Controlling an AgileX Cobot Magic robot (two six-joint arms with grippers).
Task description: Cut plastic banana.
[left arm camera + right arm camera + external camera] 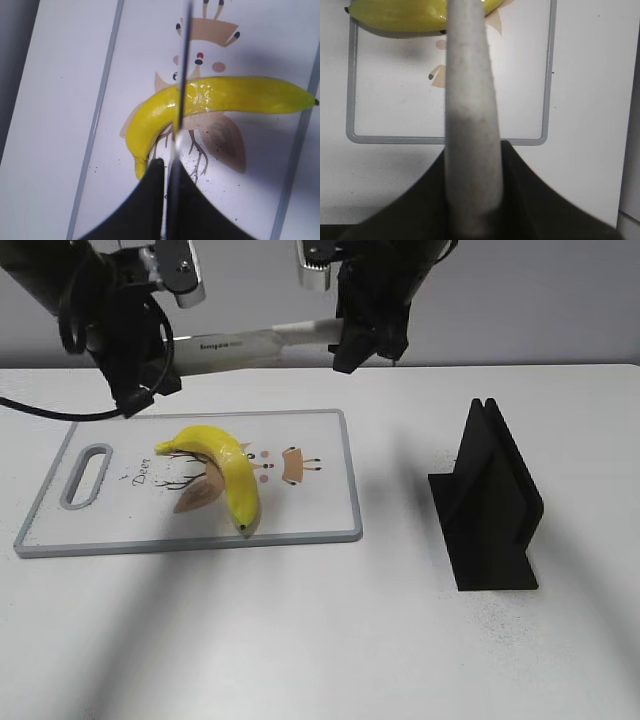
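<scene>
The plastic banana (228, 468) lies whole on the white cutting board (345, 480), stem to the left and dark tip toward the front. A knife (235, 347) hangs level above the board's far edge. My left gripper (160, 360) is shut on its blade, and my right gripper (350, 340) is shut on its grey handle. In the left wrist view the blade (181, 100) runs edge-on from the jaws (169, 167) across the banana (225, 95). In the right wrist view the handle (470, 125) fills the jaws (472, 180), with the banana (400, 15) at the top.
A black knife stand (490, 505) stands on the white table to the right of the board. The board has a grey rim (370, 139), a handle slot (88, 475) at its left end and a printed deer picture (215, 30).
</scene>
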